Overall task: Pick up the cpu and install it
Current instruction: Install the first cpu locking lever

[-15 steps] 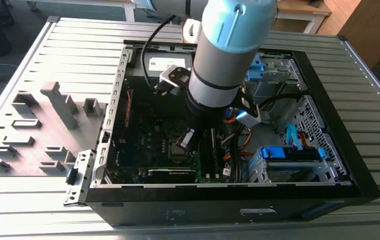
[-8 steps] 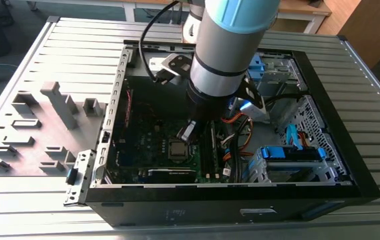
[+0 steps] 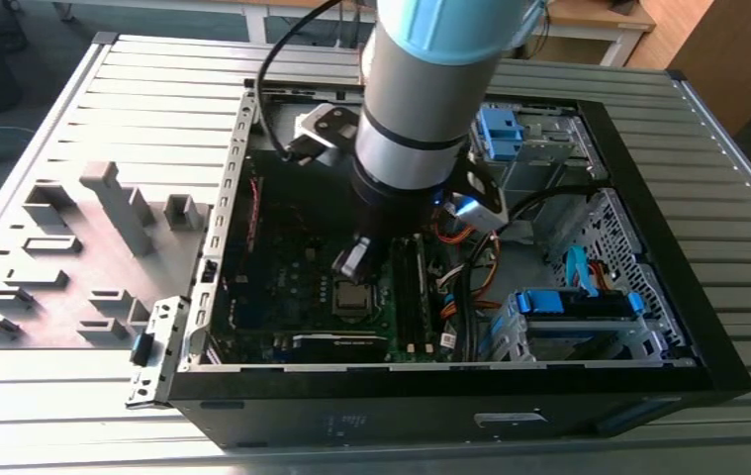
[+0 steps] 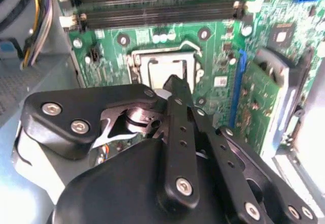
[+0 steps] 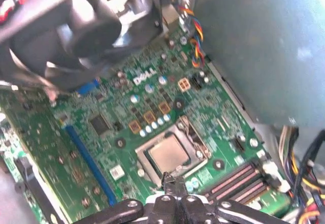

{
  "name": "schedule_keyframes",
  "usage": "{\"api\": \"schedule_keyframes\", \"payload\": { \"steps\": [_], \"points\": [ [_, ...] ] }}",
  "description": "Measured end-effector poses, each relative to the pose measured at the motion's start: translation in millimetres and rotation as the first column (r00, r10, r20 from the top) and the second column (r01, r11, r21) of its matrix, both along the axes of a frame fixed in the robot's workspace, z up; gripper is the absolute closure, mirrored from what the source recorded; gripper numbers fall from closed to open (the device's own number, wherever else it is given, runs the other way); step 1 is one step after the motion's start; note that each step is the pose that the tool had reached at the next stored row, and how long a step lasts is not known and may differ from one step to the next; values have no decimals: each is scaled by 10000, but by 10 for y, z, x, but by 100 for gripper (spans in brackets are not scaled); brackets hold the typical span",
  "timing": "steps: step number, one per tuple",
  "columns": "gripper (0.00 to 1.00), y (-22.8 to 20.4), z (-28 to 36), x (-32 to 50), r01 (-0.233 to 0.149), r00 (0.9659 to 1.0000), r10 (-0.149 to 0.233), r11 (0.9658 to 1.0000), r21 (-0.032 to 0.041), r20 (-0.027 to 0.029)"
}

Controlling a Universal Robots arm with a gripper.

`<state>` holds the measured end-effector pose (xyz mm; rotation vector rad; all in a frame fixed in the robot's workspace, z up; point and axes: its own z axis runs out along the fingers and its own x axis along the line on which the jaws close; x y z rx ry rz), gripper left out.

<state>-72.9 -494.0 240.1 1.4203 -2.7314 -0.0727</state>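
Note:
The cpu (image 5: pixel 170 154), a small square chip with a dull silver top, lies flat inside the metal-rimmed socket frame (image 5: pixel 190 132) on the green motherboard (image 5: pixel 147 97). In the second wrist view the cpu (image 4: pixel 163 71) sits just beyond my fingertips. My gripper (image 5: pixel 170 179) hangs low over the board with its black fingers drawn together at the socket's edge, nothing between them. In the exterior view the gripper (image 3: pixel 352 262) is inside the open computer case (image 3: pixel 666 376), directly above the cpu (image 3: pixel 352 295).
Black memory slots (image 4: pixel 162 8) run beside the socket. A black fan (image 5: pixel 76 31) and coloured cables (image 5: pixel 195 31) stand close to it. Blue drive cages (image 3: pixel 573 302) fill the case toward the exterior view's right. A grey fixture tray (image 3: pixel 71 247) lies at the exterior view's left.

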Motion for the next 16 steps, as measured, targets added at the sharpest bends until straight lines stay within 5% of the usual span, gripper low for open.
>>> {"api": "schedule_keyframes", "payload": {
  "steps": [6,16],
  "points": [
    [89,5,24,-114,-1,10000,1,10000,76,33],
    [89,5,302,-114,-1,10000,0,10000,75,35]
  ]
}}
